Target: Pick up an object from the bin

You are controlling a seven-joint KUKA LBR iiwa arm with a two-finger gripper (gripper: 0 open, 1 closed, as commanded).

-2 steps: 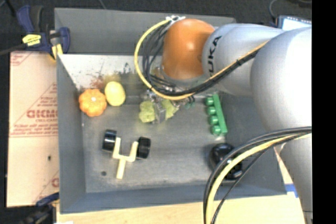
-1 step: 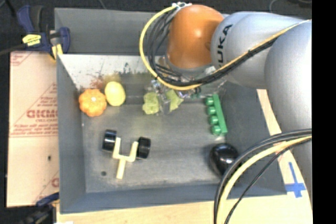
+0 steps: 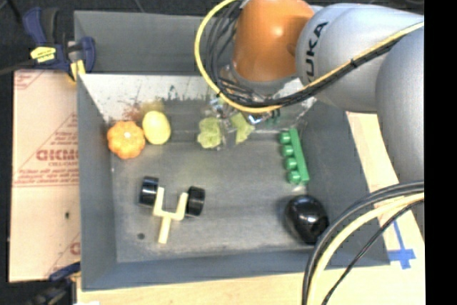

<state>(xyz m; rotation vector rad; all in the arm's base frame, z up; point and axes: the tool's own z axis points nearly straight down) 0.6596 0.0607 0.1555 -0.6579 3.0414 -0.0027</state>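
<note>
- The tool (image 3: 228, 119) is low at the back of the grey bin (image 3: 100, 225), close to the back wall and about midway along it.
- The arm's orange cover (image 3: 265, 36) and looped cables (image 3: 207, 75) hang right above the tool and hide most of it. I cannot tell whether it is released or clenched.
- A pale green crumpled thing (image 3: 211, 133) lies on the bin floor at the foot of the back wall, at the tool's tip. A lighter green bit shows on the tool's other side. Whether the tool grips it, touches it or only stands just beside it cannot be made out.
- To the left along the same wall lies a yellow lemon-shaped thing (image 3: 156, 128), touching an orange pumpkin-like thing (image 3: 126, 140). Both are apart from the tool.
- To the right, near the tool, a green studded block (image 3: 293, 156) lies lengthwise, running from back to front.
- At the front right a black rounded thing (image 3: 305, 218) sits alone.
- At the front left is a cream forked piece (image 3: 170, 214) with two black wheels (image 3: 148, 192) on its prongs, well apart from the tool.
</note>
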